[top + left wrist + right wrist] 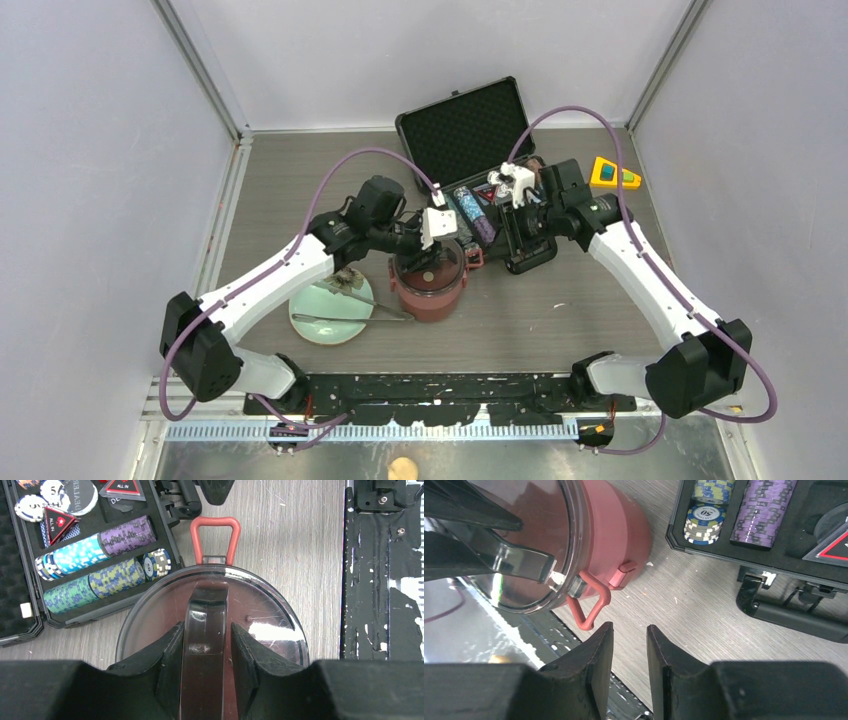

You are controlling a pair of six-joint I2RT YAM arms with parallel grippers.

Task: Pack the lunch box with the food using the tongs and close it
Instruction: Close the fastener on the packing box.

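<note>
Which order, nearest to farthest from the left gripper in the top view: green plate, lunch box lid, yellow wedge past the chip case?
From the left gripper:
1. lunch box lid: directly beneath, handle between its fingers.
2. green plate: to its left, toward the arm bases.
3. yellow wedge: far right, at the back.

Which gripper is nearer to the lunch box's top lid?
Left. The left gripper straddles the handle of the top lid from above; the right gripper hangs beside the lunch box, near its red clip, jaws empty.
</note>
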